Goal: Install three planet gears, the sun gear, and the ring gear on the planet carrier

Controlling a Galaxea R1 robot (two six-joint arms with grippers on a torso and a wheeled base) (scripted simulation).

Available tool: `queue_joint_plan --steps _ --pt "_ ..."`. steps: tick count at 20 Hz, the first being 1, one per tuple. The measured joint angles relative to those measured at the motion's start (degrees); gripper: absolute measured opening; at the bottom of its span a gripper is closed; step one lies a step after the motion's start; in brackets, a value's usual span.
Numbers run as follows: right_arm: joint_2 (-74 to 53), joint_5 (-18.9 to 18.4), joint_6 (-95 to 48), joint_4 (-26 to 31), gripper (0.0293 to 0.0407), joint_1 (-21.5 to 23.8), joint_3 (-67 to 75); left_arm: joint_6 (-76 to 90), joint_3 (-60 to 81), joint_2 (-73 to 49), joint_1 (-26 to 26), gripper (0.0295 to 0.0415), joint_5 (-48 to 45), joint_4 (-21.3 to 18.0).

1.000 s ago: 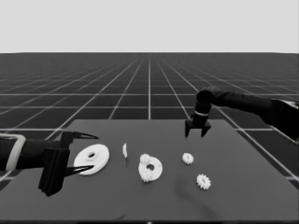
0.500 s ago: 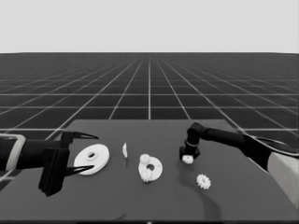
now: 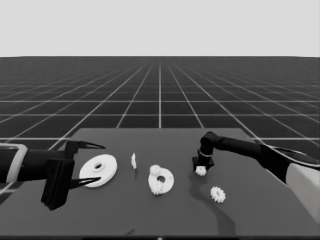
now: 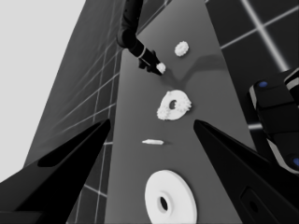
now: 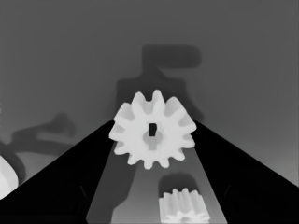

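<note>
Dark table [image 3: 250, 220] carries the right claw [image 3: 201, 169] clamped on 1 small white toothed gear [image 3: 201, 171], so next, I judge, comes lifting it to the smaller white round part [image 3: 161, 181], already bearing 2 gears; the left claw [image 3: 90, 165] waits apart.

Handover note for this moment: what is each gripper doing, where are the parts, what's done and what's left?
Right gripper: down at a gear right of centre, fingers either side of it; grip not confirmed.
Left gripper: parked open at the table's left end, over the larger round part, not holding it.
Smaller round part: mid-table, two gears on it.
Another gear: loose on the right.
Left: both loose gears, then the larger part on top.
</note>
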Motion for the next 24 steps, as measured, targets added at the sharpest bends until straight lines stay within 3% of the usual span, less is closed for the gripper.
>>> queue_joint_plan --steps 1,2,4,6,9,11,12,14,21,22,23,24 --pt "0.0 0.0 0.0 0.0 0.0312 0.0 0.0 0.0 0.0 0.0 0.0 0.0385 0.0 0.0" --pt "-4.4 -6.7 4.7 4.7 0.0313 5.5 10.6 0.0 0.0 0.0 0.0 0.0385 0.0 0.0" --pt "-5.7 -11.6 5.9 11.8 0.0312 16.0 13.4 0.0 0.0 0.0 0.0 0.0385 0.0 0.0" --pt "-5.1 -13.2 5.3 14.4 0.0312 19.5 12.1 0.0 0.0 0.0 0.0 0.0385 0.0 0.0" --pt "-4.8 -13.9 4.8 15.5 0.0312 20.7 11.2 0.0 0.0 0.0 0.0 0.0385 0.0 0.0" --pt "-4.7 -14.0 4.7 15.7 0.0312 20.9 11.1 0.0 0.0 0.0 0.0 0.0385 0.0 0.0" --pt "-0.6 -13.8 16.1 15.9 0.0313 21.0 16.5 0.0 0.0 0.0 0.0 0.0385 0.0 0.0" --pt "9.0 -13.6 24.6 16.1 0.0313 21.0 17.2 0.0 0.0 0.0 0.0 0.0385 0.0 0.0" --pt "14.5 -13.5 27.3 16.2 0.0312 21.1 14.5 0.0 0.0 0.0 0.0 0.0385 0.0 0.0" --pt "14.4 -11.4 27.5 7.9 0.0312 14.2 14.8 0.0 0.0 0.0 0.0 0.0385 0.0 0.0" --pt "14.9 -10.0 26.5 2.9 0.0313 8.0 13.1 0.0 0.0 0.0 0.0 0.0385 0.0 0.0" --pt "15.5 -8.9 25.2 0.2 0.0313 4.6 10.9 0.0 0.0 0.0 0.0 0.0385 0.0 0.0"
